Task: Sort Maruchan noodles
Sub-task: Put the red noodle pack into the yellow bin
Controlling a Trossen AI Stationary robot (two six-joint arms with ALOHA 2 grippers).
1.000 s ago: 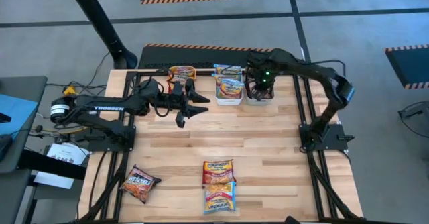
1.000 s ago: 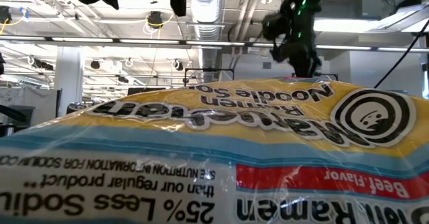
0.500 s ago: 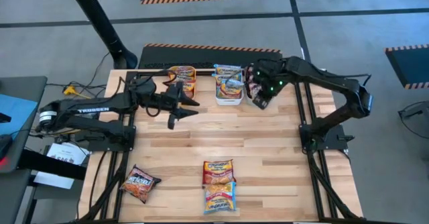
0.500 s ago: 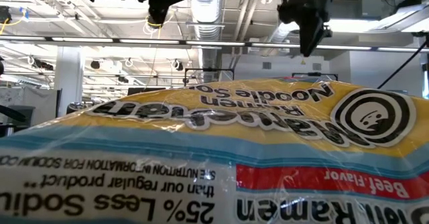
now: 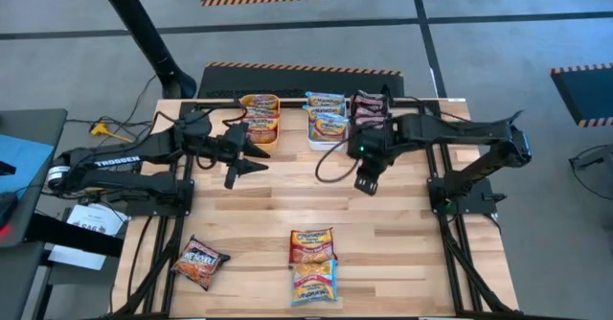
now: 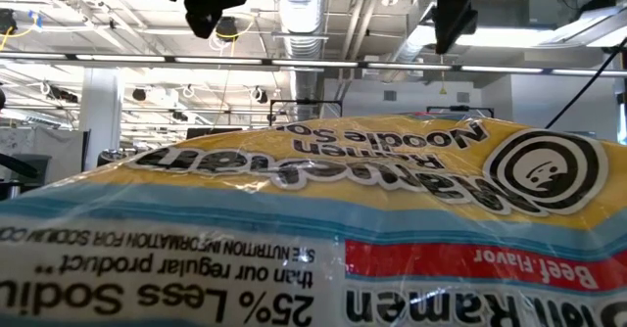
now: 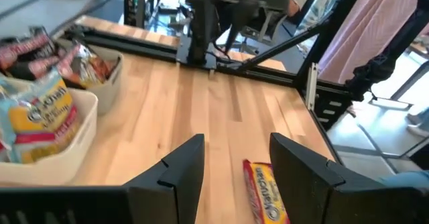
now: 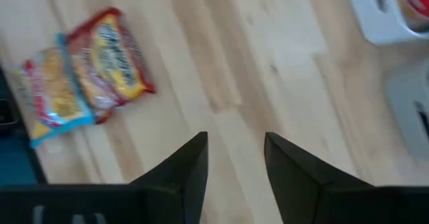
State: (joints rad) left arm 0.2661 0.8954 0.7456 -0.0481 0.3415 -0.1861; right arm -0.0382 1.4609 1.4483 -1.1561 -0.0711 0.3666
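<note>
Three noodle packets lie flat on the table's near half: a dark red-orange one point(image 5: 199, 262) near the left corner, an orange-yellow one point(image 5: 311, 247) and a light blue one point(image 5: 314, 283) overlapping at the middle. More packets sit in three bins at the far edge: orange point(image 5: 259, 108), white point(image 5: 327, 125) and grey point(image 5: 369, 106). My left gripper point(image 5: 251, 159) hovers open above bare wood, near the orange bin. My right gripper point(image 5: 366, 181) hangs open over the table, nearward of the grey bin. In the right wrist view the two middle packets point(image 8: 110, 58) lie ahead of the fingers.
A blue-and-yellow packet point(image 6: 313, 229) lies right before the low camera and fills most of that view. Black frame rails point(image 5: 443, 181) run along the table's left, right and far sides. Bare wood point(image 5: 316, 191) stretches between the bins and the near packets.
My right gripper has drawn back from over the grey bin toward the near edge and now hangs over the table's middle. My left gripper has slid toward the table's left edge, away from the bins. The packets on the table have stayed put.
</note>
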